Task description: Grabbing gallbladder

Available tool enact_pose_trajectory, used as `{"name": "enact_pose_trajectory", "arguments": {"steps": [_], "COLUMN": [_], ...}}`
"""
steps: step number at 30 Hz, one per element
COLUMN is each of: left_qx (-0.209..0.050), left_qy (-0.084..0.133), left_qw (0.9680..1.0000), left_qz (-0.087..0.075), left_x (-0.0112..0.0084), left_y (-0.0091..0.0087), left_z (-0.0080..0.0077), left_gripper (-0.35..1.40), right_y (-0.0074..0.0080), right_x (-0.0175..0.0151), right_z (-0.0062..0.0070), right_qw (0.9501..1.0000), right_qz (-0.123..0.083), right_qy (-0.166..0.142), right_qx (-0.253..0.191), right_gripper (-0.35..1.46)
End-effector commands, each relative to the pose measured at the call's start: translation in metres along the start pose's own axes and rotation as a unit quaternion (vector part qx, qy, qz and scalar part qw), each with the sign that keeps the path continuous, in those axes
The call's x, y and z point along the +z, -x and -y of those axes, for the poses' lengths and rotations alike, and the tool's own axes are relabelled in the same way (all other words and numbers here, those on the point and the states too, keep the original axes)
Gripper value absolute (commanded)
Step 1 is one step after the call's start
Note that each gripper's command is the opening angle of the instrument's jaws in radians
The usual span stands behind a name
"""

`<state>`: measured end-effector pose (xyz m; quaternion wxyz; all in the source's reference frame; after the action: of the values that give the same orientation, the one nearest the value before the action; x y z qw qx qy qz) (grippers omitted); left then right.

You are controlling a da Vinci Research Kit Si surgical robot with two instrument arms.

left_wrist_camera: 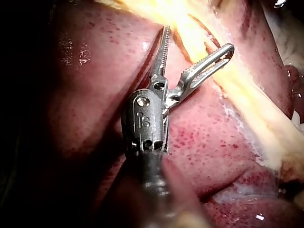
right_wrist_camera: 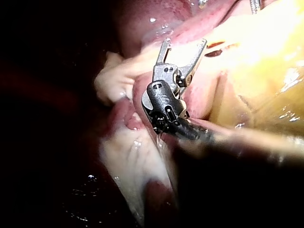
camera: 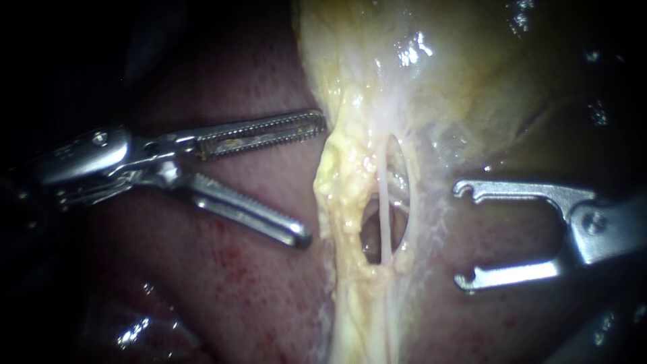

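Plainly, the silver left instrument (camera: 313, 178) with long toothed jaws is released: its jaws are spread wide over the speckled red liver (camera: 249, 296) and grip nothing. The upper jaw's tip lies just beside the lumpy pale-yellow fatty band (camera: 340, 202) running down the liver's middle. The glossy yellow-green gallbladder (camera: 465, 74) lies at the liver's upper right. A thin whitish tube (camera: 384, 202) crosses a hole in the band. The silver right instrument (camera: 461, 234), with hook-tipped jaws, gapes empty beside the band's other edge.

Surgical lab: exposed liver (camera: 236, 290), gallbladder (camera: 465, 81)
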<state>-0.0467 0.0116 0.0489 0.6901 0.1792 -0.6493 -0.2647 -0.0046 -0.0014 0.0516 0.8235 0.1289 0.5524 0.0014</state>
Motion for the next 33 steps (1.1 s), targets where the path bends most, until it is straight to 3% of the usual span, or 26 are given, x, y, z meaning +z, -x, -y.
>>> {"name": "enact_pose_trajectory", "arguments": {"steps": [1,7,17,33], "left_qx": [-0.006,-0.044,-0.077,-0.084], "left_qy": [0.002,0.013,0.060,0.121], "left_qw": [1.0000,0.9989,0.9949,0.9874], "left_qz": [-0.001,-0.008,-0.022,-0.057], "left_x": [0.0000,0.0002,0.0004,0.0001], "left_y": [0.0002,0.0005,0.0006,0.0001], "left_z": [0.0002,0.0005,0.0004,0.0006], "left_gripper": [0.86,0.69,0.46,0.17], "right_y": [0.0000,0.0000,0.0000,0.0000], "right_x": [0.0000,0.0000,-0.0001,-0.0001], "right_z": [0.0000,0.0000,0.0000,0.0001], "right_qw": [1.0000,1.0000,1.0000,1.0000], "right_qz": [0.000,0.000,0.000,0.000], "right_qy": [0.000,0.000,0.000,0.000], "right_qx": [0.000,-0.003,-0.003,0.006], "right_gripper": [0.60,0.60,0.60,0.60]}}
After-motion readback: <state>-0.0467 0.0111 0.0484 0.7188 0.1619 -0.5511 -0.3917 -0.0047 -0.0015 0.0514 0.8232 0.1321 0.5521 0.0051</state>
